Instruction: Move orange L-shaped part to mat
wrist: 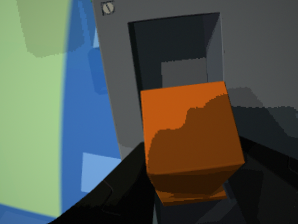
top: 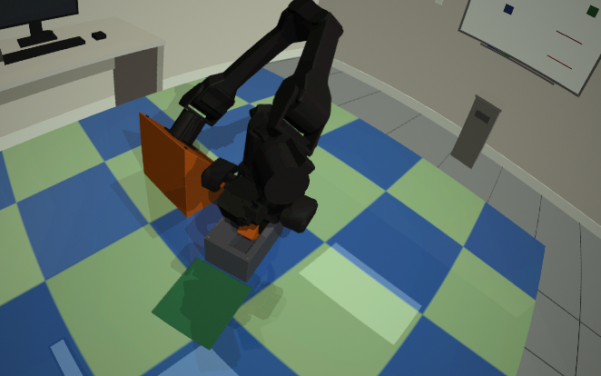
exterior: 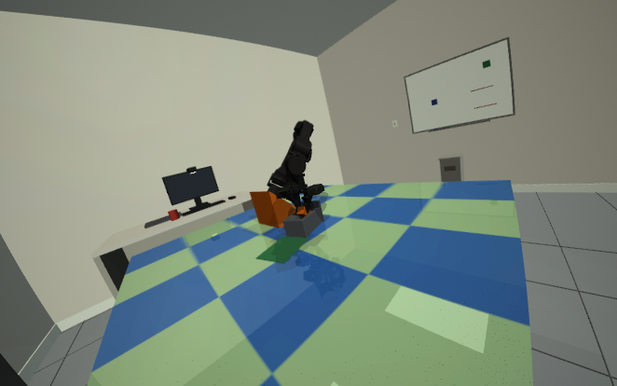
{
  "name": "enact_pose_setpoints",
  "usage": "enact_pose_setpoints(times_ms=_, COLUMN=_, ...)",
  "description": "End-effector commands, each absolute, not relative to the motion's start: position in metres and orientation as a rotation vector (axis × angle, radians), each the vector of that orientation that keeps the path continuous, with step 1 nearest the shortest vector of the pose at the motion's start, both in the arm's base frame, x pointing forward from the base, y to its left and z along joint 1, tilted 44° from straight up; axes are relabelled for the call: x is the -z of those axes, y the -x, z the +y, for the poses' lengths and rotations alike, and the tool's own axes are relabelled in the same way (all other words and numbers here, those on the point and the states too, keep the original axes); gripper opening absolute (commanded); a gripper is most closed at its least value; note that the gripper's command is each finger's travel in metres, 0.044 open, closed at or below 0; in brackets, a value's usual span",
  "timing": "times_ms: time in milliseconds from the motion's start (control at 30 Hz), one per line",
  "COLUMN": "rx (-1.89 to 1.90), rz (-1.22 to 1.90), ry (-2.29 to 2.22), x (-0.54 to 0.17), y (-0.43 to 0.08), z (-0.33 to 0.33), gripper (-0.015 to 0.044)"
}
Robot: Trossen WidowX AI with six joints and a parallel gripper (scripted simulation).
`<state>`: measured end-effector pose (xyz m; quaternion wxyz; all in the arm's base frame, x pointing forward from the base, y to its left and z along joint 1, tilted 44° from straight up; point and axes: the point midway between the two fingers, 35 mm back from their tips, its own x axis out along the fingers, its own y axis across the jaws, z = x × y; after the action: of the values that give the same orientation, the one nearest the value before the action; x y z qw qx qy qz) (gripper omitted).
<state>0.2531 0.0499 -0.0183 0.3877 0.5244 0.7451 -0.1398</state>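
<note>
Black parallel-jaw gripper clenched on raised end of orange L-shaped part, tipped up out of dark pocket in grey block tray; flat green mat just beside.

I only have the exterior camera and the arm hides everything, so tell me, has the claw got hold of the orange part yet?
Observer: Yes. On the wrist camera the claw is shut on the raised end of the orange part.
Operator: Is it out of the tray?
Observer: No. The top camera shows it low over the tray, tipped up, with dark open pocket beyond it.
Operator: Anything on the green mat?
Observer: The top camera shows only shadow on the green mat.
</note>
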Motion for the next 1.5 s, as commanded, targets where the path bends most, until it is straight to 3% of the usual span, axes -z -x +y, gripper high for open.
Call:
enact_pose_setpoints(times_ms=0, rx=0.353, rz=1.895, ry=-1.332, x=0.018, y=-0.253, z=0.05, gripper=0.003)
enact_pose_setpoints(times_ms=67, rx=0.353, rz=1.895, ry=-1.332, x=0.018, y=-0.253, z=0.05, gripper=0.0)
enact_pose_setpoints(times_ms=1467, rx=0.359, rz=1.898, ry=-1.339, x=-0.023, y=-0.262, z=0.01, gripper=0.0)
